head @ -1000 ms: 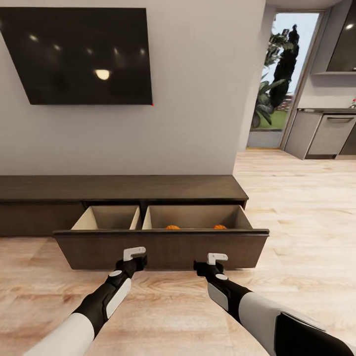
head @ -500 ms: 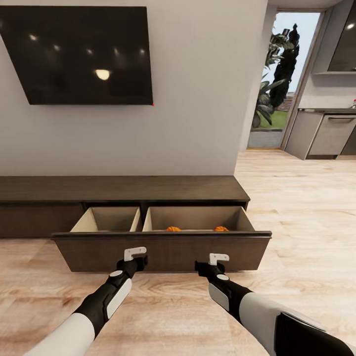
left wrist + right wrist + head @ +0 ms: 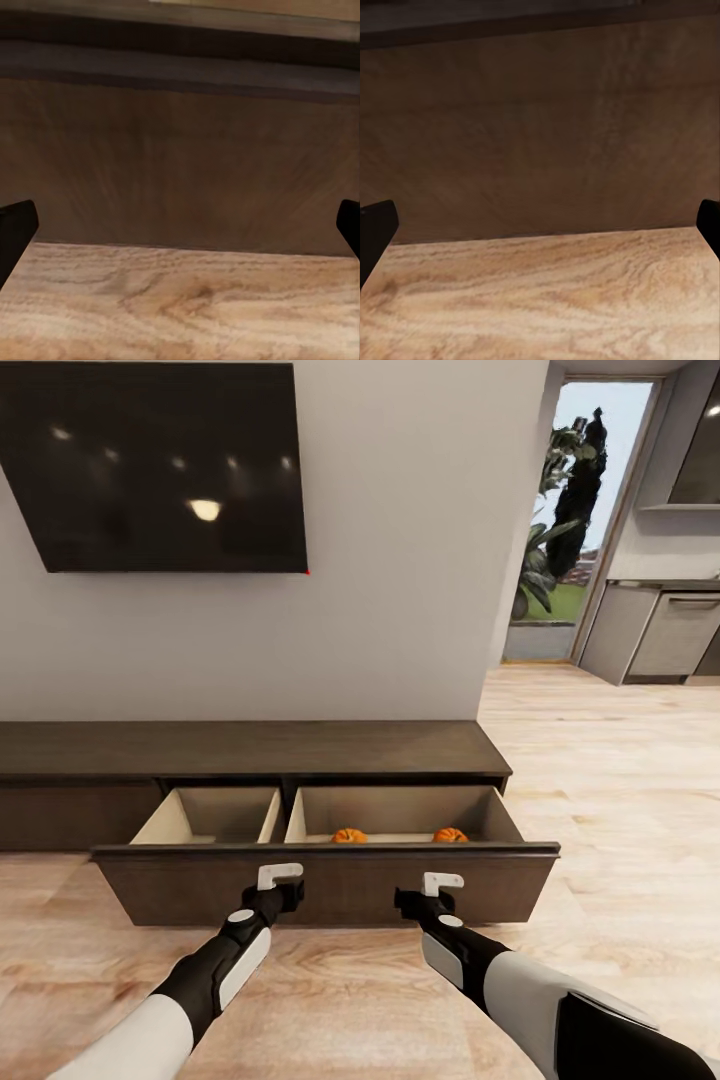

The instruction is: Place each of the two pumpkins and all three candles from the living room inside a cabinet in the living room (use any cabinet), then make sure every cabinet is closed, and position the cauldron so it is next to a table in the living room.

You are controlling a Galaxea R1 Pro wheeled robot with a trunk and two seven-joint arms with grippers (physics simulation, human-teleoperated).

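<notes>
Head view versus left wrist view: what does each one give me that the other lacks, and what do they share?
Head view: the open drawer's pale interior with two pumpkins, the cabinet top, the wall TV, both grippers.

Left wrist view: a close look with the left gripper's dark fingertips spread wide.

Both: the dark drawer front and the wood floor.

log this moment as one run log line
stage: opening drawer | left claw: open, at drawer front | right claw: open, at front | pumpkins: inside drawer
</notes>
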